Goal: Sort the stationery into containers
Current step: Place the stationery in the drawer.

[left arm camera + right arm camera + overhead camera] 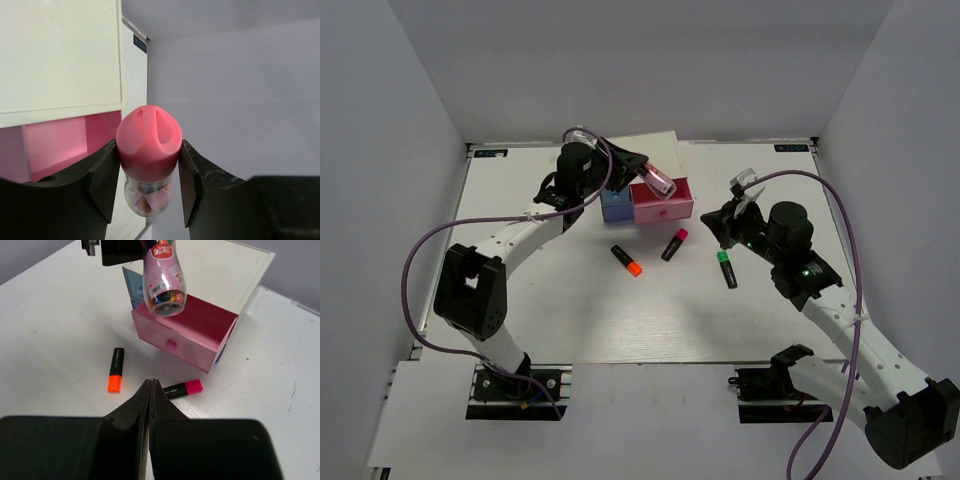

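Note:
My left gripper (640, 171) is shut on the clear bottle with a pink label and holds it in the air over the pulled-out pink drawer (663, 206). In the left wrist view the bottle (148, 142) sits between both fingers, with the pink drawer (55, 145) to the left. The orange-capped marker (626, 260), pink-capped marker (675, 244) and green-capped marker (726, 268) lie on the table. My right gripper (719, 228) is shut and empty, high above the table; in its wrist view the tips (151, 383) show near the pink-capped marker (183, 388). The silver-purple block is out of view.
The white cabinet (638, 148) stands at the back centre, with a shut blue drawer (616, 206) left of the pink one. A purple drawer edge (226, 347) shows behind the pink drawer (185, 335). Grey walls enclose the table on three sides.

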